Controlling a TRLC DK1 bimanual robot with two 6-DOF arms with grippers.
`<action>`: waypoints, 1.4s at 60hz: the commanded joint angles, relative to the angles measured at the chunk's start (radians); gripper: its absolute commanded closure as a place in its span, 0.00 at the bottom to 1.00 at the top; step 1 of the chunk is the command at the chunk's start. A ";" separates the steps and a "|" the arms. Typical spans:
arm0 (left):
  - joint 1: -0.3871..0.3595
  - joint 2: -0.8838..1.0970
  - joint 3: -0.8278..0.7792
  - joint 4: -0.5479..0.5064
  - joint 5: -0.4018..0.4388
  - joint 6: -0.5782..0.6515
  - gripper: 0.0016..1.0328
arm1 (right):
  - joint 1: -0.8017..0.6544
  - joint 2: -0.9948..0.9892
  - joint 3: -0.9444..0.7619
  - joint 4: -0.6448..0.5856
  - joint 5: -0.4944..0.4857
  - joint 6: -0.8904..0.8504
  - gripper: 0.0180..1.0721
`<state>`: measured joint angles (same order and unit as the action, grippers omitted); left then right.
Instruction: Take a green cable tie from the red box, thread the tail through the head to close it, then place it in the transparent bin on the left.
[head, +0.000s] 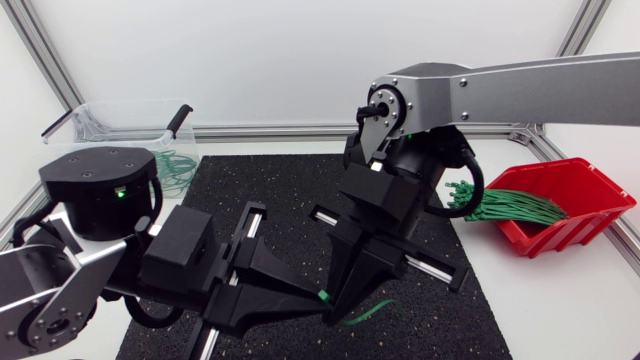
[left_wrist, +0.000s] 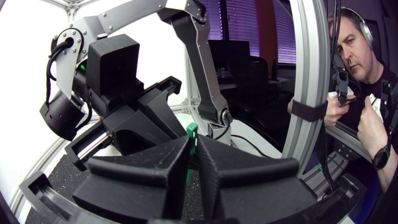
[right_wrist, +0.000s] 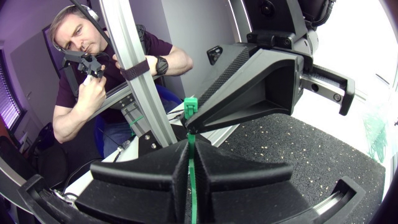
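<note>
Two arms: left arm, right arm. Two claws: left claw, right claw. One green cable tie, lower centre. One red box, right, its loose ties too bunched to count. One transparent bin, upper left. One black mat on one worktop.

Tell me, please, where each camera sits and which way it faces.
Head view: fixed above the table, looking down on the black mat, red box and transparent bin; left arm and right arm show, meeting mid-table.
Left wrist view: on the left arm's last link, facing the right arm; its left claw shows, shut on the green cable tie.
Right wrist view: on the right arm's last link, facing the left arm; its right claw grips the same tie.
Shared: both wrist views show the tie.
</note>
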<state>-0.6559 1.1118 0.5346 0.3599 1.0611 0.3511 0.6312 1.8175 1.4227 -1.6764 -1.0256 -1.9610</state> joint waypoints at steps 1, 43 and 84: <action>0.013 0.005 0.036 0.001 -0.007 -0.004 0.96 | -0.002 -0.020 -0.031 -0.063 -0.001 -0.029 0.94; 0.070 -0.038 0.071 0.033 -0.016 -0.104 0.96 | -0.076 -0.037 -0.067 0.038 0.010 -0.007 0.03; 0.213 -0.003 0.260 -0.161 -0.023 -0.320 0.96 | -0.306 0.003 -0.034 0.288 0.048 0.203 0.03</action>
<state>-0.4492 1.0882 0.7696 0.2253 1.0386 0.0597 0.3412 1.8011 1.4013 -1.4178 -0.9863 -1.8118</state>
